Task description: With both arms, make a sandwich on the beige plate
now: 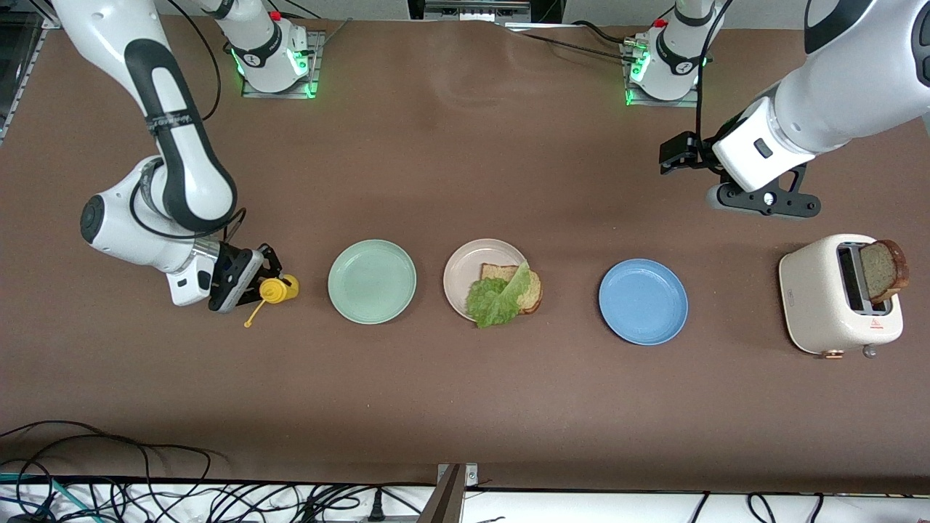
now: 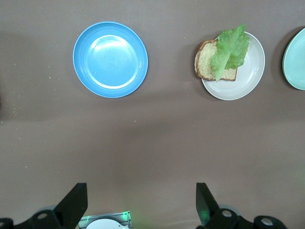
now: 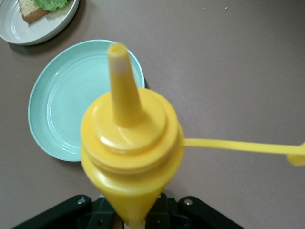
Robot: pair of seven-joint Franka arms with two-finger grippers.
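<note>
The beige plate [image 1: 462,272] sits mid-table with one brown bread slice [image 1: 536,292] and a ruffled lettuce leaf [image 1: 497,296] on it. They also show in the left wrist view: the plate [image 2: 251,78], the bread [image 2: 205,63] and the lettuce [image 2: 231,47]. A second bread slice [image 1: 883,270] stands in the toaster [image 1: 817,294]. My right gripper [image 1: 251,282] is shut on the yellow squeeze bottle [image 1: 279,289], which fills the right wrist view [image 3: 131,143], beside the mint plate. My left gripper [image 1: 674,154] is open and empty, up over the table near the toaster, its fingers [image 2: 74,204] spread wide.
A mint green plate [image 1: 371,281] lies between the bottle and the beige plate. A blue plate [image 1: 643,301] lies between the beige plate and the toaster. The bottle's cap hangs loose on its strap [image 3: 238,147]. Cables run along the table's near edge.
</note>
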